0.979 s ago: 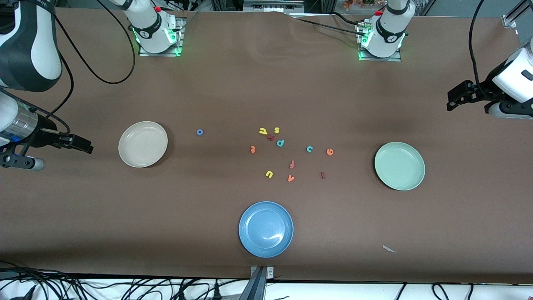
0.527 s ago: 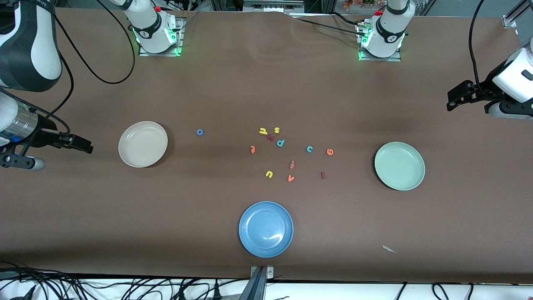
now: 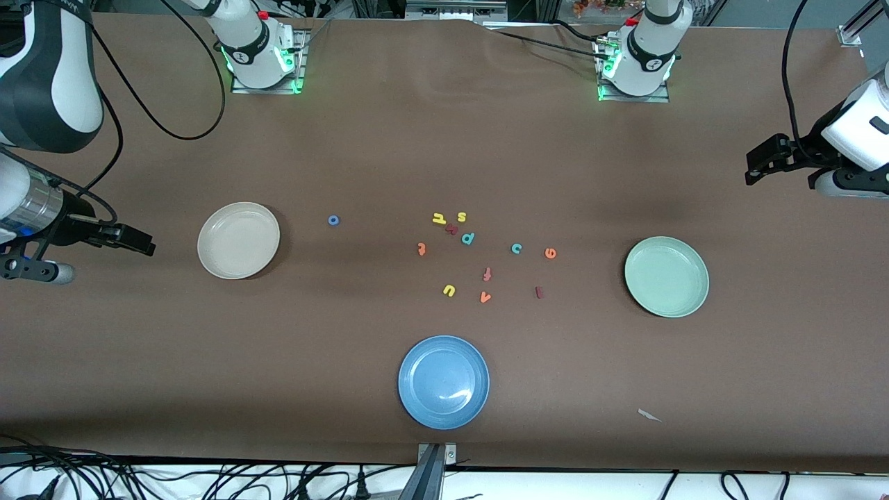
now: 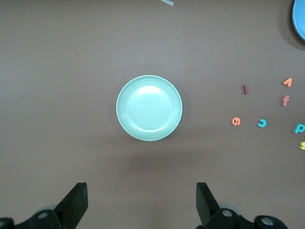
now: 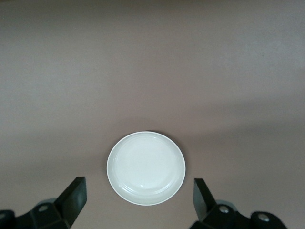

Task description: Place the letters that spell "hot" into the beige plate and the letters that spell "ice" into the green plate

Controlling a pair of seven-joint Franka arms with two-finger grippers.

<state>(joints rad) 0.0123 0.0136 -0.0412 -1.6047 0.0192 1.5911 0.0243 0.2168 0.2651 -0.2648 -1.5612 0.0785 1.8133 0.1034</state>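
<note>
The beige plate (image 3: 238,240) (image 5: 146,168) lies toward the right arm's end and the green plate (image 3: 667,276) (image 4: 149,108) toward the left arm's end; neither holds anything. Between them on the table lie the blue "o" (image 3: 333,220), yellow "h" (image 3: 438,218), orange "t" (image 3: 421,248), teal "c" (image 3: 516,248) (image 4: 261,123), orange "e" (image 3: 550,253) (image 4: 236,121) and dark red "i" (image 3: 539,292) (image 4: 246,89). My right gripper (image 3: 142,242) (image 5: 138,183) hangs open high over the table beside the beige plate. My left gripper (image 3: 753,170) (image 4: 142,191) hangs open over the table's end near the green plate.
A blue plate (image 3: 444,381) sits near the front edge. Other letters lie among the task's: yellow "s" (image 3: 462,217), teal "p" (image 3: 468,238), reddish "f" (image 3: 487,273), yellow "u" (image 3: 449,290), orange "v" (image 3: 485,297). A paper scrap (image 3: 649,415) lies near the front.
</note>
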